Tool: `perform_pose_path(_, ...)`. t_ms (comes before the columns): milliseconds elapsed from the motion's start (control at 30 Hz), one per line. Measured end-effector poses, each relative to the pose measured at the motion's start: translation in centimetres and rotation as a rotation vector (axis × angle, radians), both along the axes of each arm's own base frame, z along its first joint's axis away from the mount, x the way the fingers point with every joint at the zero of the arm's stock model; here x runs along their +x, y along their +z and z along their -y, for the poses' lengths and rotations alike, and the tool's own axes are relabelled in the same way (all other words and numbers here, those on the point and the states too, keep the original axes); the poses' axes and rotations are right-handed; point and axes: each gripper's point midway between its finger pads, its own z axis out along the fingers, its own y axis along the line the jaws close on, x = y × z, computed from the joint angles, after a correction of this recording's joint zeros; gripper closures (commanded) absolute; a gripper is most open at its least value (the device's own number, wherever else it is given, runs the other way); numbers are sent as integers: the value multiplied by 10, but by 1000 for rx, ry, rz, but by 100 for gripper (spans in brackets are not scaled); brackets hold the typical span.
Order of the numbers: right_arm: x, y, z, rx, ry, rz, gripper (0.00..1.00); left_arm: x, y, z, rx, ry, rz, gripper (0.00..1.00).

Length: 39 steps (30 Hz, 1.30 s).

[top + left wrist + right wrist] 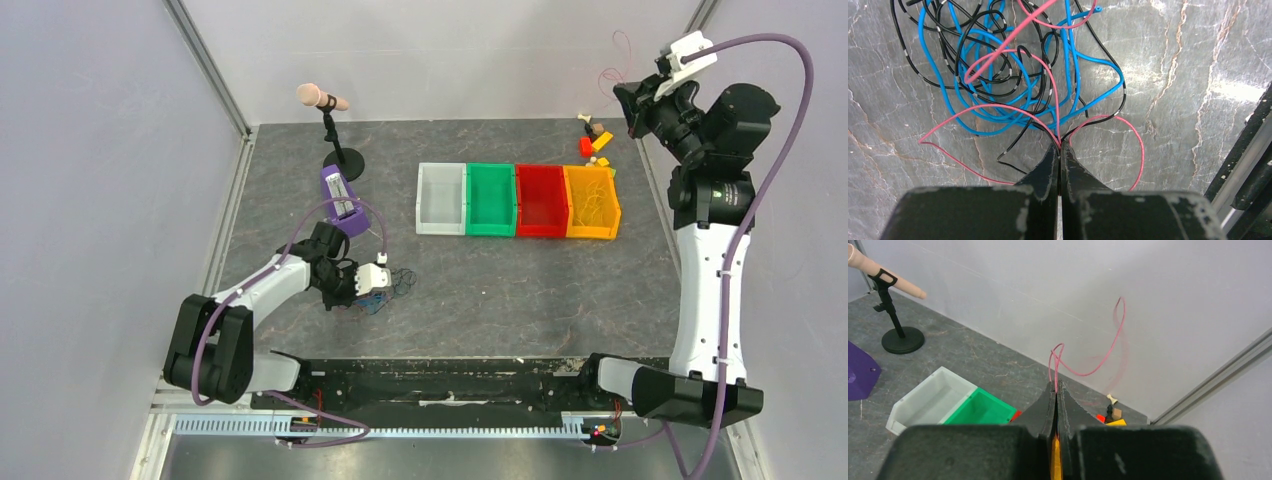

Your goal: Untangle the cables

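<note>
Microphone (322,97) on black stand, far left of table (480,290); purple block (340,198) just in front. Low over the table, left gripper (1059,150), jaws clenched on a red strand (998,106) of the tangle. At its fingertips, tangled cables (998,65) in blue, black and red, heaped on the table. Centre-right, touching in a row: white bin (441,198), green bin (491,199), red bin (541,200), orange bin (590,236). Behind the orange bin, small toys (594,138). Raised high at far right, right gripper (1055,386), jaws pinched on a lone red cable (1100,365) looping free before the wall.
</note>
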Motion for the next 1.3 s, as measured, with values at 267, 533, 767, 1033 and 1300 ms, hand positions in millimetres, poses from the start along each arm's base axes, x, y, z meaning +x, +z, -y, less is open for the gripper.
perform_pose_path(267,13,-18,-7,86,49,-45,100,8,18,16,-81,19,6,98)
perform_pose_path(533,17,-60,-37,187,187,-169,100,11,28,26,-129,38,4,98)
perform_pose_path(767,25,-104,-35,197,158,-235,100,10,28,29,-140,51,-6,98)
perform_pose_path(1033,33,-162,-27,206,91,-336,100,13,31,33,-153,58,-6,98)
perform_pose_path(1300,38,-188,-29,205,64,-379,100,13,31,33,-153,58,-10,98)
